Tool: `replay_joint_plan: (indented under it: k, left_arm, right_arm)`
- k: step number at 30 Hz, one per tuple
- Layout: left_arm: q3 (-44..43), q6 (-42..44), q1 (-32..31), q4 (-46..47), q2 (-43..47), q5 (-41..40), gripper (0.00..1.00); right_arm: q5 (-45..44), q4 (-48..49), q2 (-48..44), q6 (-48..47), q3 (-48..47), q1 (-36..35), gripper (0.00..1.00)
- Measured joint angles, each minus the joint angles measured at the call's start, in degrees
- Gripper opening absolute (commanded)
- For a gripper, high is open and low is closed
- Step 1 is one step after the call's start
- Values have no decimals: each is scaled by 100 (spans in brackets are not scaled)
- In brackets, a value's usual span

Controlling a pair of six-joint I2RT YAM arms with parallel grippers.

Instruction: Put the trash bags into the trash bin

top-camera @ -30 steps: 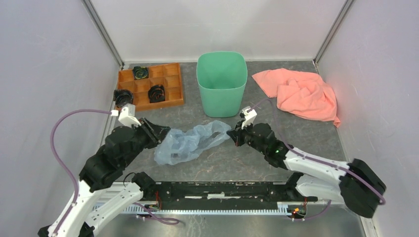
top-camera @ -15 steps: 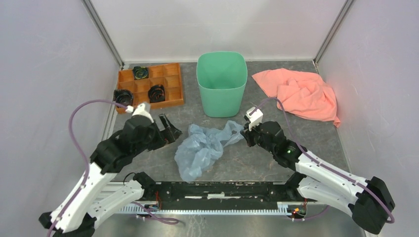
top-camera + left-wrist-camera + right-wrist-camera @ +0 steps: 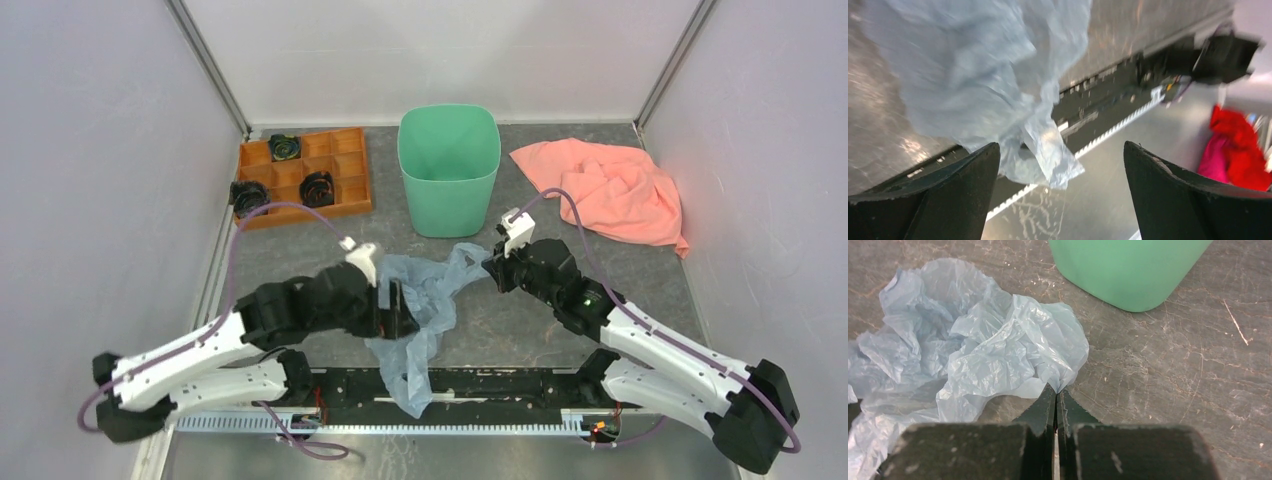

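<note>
The crinkly, translucent pale blue trash bag [image 3: 425, 300] lies bunched on the scuffed grey worktop [image 3: 540, 330], near the smooth mint-green trash bin [image 3: 448, 170] but apart from it. Its near tail drapes over the black rail [image 3: 500, 385] at the worktop's edge. The right pincer [image 3: 1056, 392] is pressed together, pinching 1 corner of the film. The left pincer [image 3: 1060, 150] is spread wide at the bag's left side, its 2 fingers gripping nothing. Open worktop shows right of the bag. A salmon cloth [image 3: 610, 190] and an orange compartment tray [image 3: 305, 175] sit well back.
</note>
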State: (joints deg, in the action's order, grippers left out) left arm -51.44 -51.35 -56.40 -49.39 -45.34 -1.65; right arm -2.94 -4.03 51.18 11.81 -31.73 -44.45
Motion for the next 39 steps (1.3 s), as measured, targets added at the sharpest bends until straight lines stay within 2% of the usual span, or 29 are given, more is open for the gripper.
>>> replay_joint_plan:
  k: [3, 7, 12, 14, 18, 24, 27, 28, 36, 37, 39]
  left_arm:
    - [144, -411, -1344, 44, -343, -693, 99]
    - [9, -940, -2245, -151, -1132, -1703, 99]
    - [9, -1652, -3108, -251, -1692, -2817, 100]
    - [-48, -2020, -3541, -262, -2214, -3248, 100]
    - [-293, -2437, -3912, -280, -3169, -3663, 100]
    - [-750, -2929, -3998, -391, -4347, -3956, 99]
    - [-807, -3097, -4000, -533, -4697, -3998, 91]
    - [-833, -3136, -4002, -603, -4789, -4006, 85]
    - [-1054, -3392, -4006, -1303, -5311, -3980, 12]
    - [-1054, -3401, -4006, -1366, -5259, -3978, 6]
    - [-999, -3394, -3993, -1384, -4994, -3960, 2]
  right_arm:
    - [-321, -68, 46, 365, -81, 0, 0]
    - [-881, -181, 50, 850, -111, 0, 0]
    - [-1412, -282, 11, 1458, -107, 11, 0]
    - [-1550, -337, 20, 1659, -107, 11, 0]
    - [-1692, -485, 111, 1864, -118, 11, 0]
    - [-1749, -654, 129, 1993, -129, 11, 0]
    - [-1757, -645, 44, 2000, -118, 11, 0]
    - [-1762, -638, 2, 1998, -109, 11, 0]
    - [-1799, -625, -380, 1873, 111, 11, 0]
    - [-1838, -667, -417, 1827, 114, 11, 0]
    - [-1939, -754, -531, 1727, 149, 11, 0]
